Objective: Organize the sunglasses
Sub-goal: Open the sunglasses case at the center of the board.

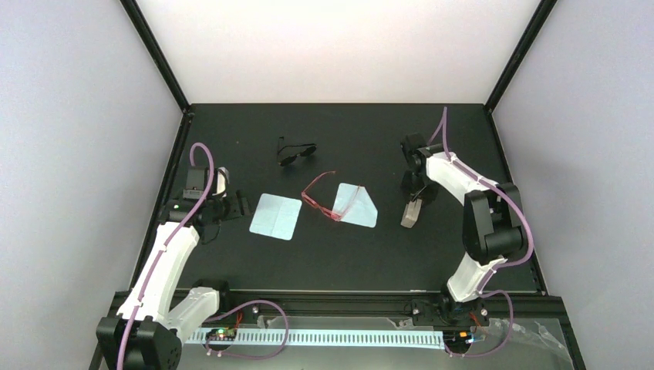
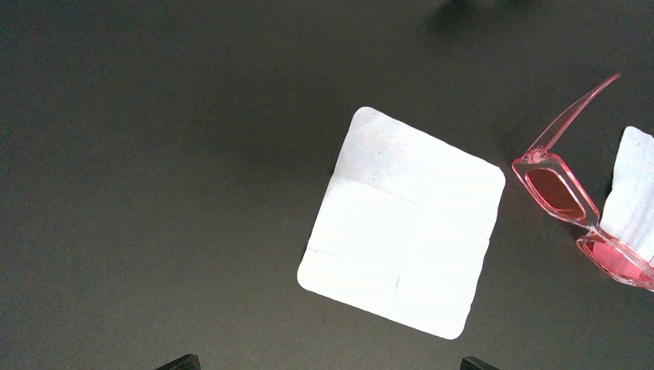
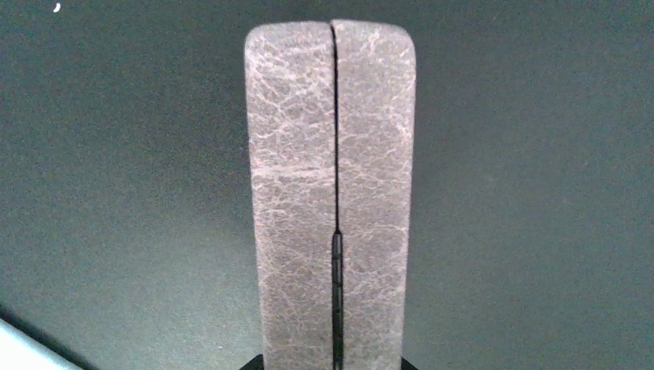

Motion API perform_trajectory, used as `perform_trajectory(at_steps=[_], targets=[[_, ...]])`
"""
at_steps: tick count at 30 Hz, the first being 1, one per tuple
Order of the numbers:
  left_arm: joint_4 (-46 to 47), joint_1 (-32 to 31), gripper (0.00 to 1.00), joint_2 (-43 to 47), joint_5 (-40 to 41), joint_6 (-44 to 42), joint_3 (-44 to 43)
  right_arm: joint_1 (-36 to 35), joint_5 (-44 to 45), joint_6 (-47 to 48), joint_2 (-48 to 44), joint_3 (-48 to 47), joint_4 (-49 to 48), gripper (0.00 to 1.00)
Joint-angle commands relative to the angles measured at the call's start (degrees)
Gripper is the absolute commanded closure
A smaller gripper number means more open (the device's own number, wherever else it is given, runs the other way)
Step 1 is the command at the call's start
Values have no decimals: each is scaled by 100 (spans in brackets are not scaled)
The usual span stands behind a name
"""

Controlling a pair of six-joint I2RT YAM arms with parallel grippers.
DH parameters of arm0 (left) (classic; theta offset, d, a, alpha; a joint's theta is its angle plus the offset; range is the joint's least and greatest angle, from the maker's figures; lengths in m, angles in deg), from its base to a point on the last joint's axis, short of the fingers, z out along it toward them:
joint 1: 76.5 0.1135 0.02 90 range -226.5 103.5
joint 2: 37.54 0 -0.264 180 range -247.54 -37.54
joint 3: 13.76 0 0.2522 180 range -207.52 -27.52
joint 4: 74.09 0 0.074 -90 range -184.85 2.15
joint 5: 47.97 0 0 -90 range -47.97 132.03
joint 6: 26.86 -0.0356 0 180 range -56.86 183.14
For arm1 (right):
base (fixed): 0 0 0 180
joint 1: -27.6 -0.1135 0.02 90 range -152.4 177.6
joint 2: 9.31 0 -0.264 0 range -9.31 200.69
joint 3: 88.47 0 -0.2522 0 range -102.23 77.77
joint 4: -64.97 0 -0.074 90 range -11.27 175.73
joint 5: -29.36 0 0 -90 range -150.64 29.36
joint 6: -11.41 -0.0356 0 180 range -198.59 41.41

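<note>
Sunglasses (image 1: 322, 196), red-pink frame, arms unfolded: laid on the black table (image 1: 432, 254) between two pale cloths, resting partly on the right cloth (image 1: 361, 206), the left cloth (image 1: 276, 216) just beside. Black pair (image 1: 295, 152) placed farther back. Left gripper (image 1: 236, 204): fingers spread, nothing grasped. Right gripper (image 1: 411, 215): fingers closed on a grey case

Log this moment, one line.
left end effector open, empty | right end effector holding case | sunglasses on table, ungrasped
</note>
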Motion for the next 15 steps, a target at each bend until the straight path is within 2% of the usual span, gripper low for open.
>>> perform_trajectory(at_steps=[1,6,10,15], targets=[[-151,-21,12,-46,76,73,-232,35,-117,159,-69,194,-364,62],[-153,-24,12,-85,59,64,-233,35,-161,265,-162,190,-395,73],[-154,-28,12,-118,28,51,-245,36,-251,332,-476,160,-311,74],[-124,-25,11,-85,-78,12,-249,37,-1016,458,-1040,178,-354,74]])
